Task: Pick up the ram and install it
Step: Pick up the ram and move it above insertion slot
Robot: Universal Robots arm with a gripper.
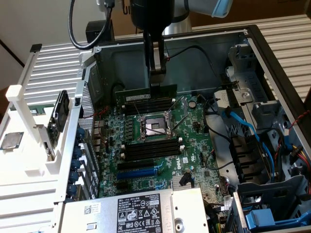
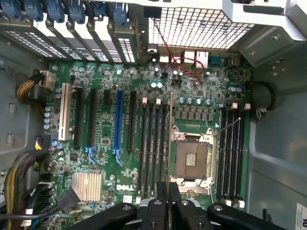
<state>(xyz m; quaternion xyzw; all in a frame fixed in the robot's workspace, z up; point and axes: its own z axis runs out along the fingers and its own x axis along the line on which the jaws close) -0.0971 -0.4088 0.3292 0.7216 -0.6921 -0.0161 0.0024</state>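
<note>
Holding one ram, the gripper hangs over two slot banks.

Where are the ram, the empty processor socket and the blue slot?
the ram (image 1: pixel 140 96): exterior view, middle of its green board.
processor socket (image 1: pixel 154 128): exterior view, its centre.
blue slot (image 2: pixel 116 122): wrist view, halfway along.

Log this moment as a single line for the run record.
gripper: shut on ram | ram: on edge over memory slots beside CPU socket | seated: cannot tell
</note>
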